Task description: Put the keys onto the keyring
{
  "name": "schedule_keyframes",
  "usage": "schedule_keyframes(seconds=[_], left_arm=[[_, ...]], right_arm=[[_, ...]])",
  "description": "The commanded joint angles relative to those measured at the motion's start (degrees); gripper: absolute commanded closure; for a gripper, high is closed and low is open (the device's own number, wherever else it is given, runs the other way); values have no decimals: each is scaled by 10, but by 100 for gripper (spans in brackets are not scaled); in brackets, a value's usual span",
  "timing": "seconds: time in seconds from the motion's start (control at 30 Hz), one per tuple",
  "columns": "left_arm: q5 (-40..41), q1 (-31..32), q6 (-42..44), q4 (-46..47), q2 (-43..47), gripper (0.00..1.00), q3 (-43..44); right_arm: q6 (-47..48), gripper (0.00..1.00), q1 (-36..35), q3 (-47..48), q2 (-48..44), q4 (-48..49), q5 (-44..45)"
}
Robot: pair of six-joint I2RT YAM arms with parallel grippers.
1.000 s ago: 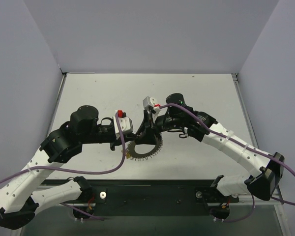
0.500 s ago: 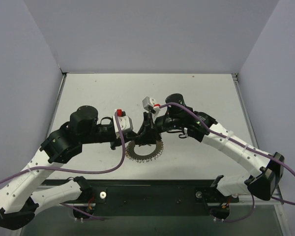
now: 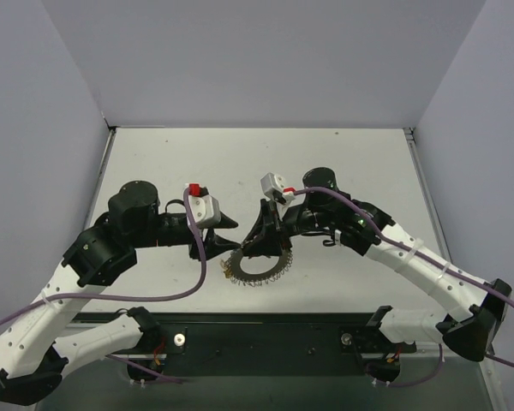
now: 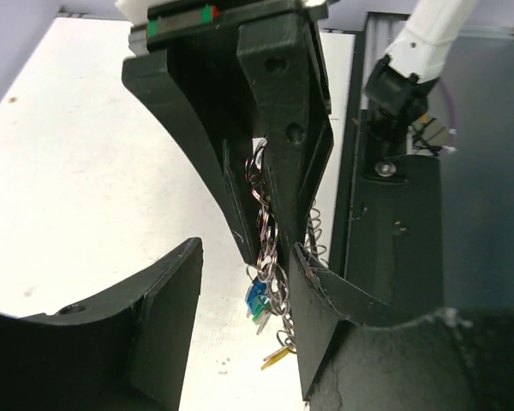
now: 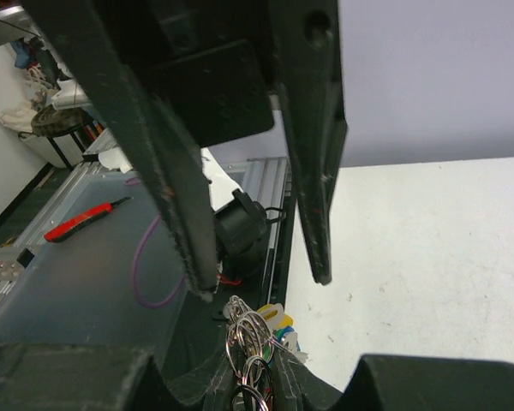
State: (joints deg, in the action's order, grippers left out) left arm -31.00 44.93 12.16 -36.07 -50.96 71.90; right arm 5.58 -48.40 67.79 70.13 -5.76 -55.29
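The keyring (image 3: 248, 276), a silvery toothed ring, hangs tilted high above the table, and my right gripper (image 3: 257, 247) is shut on its upper rim. In the right wrist view, small wire loops of the keyring (image 5: 250, 342) stick up between the closed right gripper (image 5: 248, 377), with yellow, white and blue key heads (image 5: 278, 324) beside them. My left gripper (image 3: 230, 231) stands open just left of the ring. In the left wrist view, the left gripper (image 4: 246, 248) frames the ring's loops (image 4: 274, 248). Blue and green keys (image 4: 257, 301) and a yellow key (image 4: 274, 358) dangle there.
The white table (image 3: 180, 163) stretches back to grey walls on three sides. A black base rail (image 3: 265, 338) runs along the near edge, with both arm mounts on it. Purple cables (image 3: 197, 257) loop off both wrists near the ring.
My left gripper has opened and risen slightly. The right gripper has closed tighter on the ring and shifted slightly right with it.
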Motion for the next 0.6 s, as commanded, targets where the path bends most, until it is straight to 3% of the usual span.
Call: schedule_keyframes(seconds=[0.0,0.13,0.27,0.57], left_arm=[[-142,-43,-8,7,-8,46,30],[-215,-82,-20,21,-14,48,28],[-261,-83,-27,31,-33,57,27],[-280,-71,-24,23,-59,65,39]], right_arm=[[14,100,4,-4,-41,41,-45],[14,100,6,-13,-58,41,-48],[13,100,7,-14,-61,41,-51],[12,100,7,-16,-56,43,-49]])
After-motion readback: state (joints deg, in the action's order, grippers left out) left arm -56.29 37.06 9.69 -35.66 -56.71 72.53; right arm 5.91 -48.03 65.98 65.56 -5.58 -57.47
